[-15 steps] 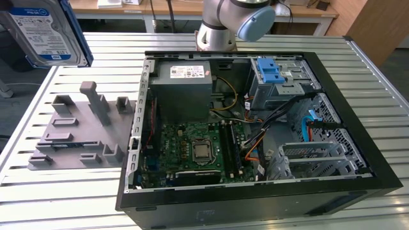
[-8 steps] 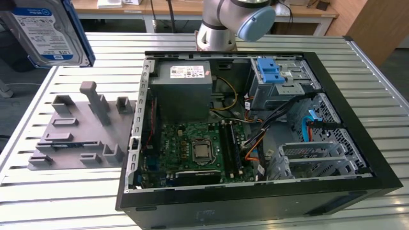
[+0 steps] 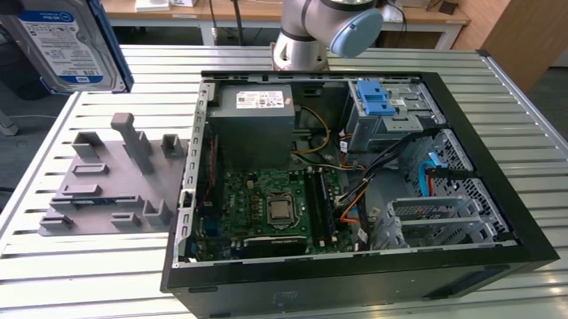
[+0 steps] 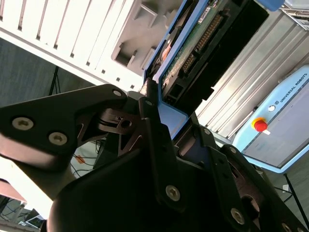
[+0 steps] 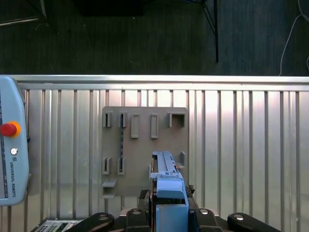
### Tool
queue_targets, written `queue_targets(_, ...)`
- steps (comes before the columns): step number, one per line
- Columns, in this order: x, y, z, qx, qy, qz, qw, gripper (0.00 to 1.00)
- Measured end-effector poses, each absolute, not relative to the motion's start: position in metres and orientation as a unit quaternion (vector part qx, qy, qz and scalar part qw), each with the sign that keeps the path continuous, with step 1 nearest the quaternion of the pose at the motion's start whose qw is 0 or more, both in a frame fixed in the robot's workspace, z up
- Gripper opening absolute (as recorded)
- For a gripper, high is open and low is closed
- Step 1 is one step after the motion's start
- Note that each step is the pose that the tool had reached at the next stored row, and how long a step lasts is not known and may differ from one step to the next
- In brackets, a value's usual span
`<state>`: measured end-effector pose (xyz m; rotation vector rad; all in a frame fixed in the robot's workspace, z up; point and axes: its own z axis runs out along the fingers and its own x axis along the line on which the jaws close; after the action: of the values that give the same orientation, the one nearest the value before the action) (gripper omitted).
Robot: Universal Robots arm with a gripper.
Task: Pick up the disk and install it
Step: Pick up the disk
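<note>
Claw (image 4: 166, 113) shut tight on the disk (image 3: 62, 40), gripping its blue plastic carrier (silver metal, white-and-blue label), grey slotted fixture (image 5: 145, 140) beyond on the ribbed surface (image 5: 241, 145).

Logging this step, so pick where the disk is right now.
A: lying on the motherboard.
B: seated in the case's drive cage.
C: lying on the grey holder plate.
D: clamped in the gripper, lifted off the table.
D: in the second wrist view the gripper is shut on the disk by its blue edge, and the first wrist view looks down past it on the grey holder plate below.
</note>
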<state>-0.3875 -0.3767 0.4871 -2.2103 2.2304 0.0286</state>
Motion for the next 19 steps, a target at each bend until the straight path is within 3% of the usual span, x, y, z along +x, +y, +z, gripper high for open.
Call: queue_targets(19,-0.3813,-0.3775,0.4871,-0.704,0.71,0.009,0.001,0.36)
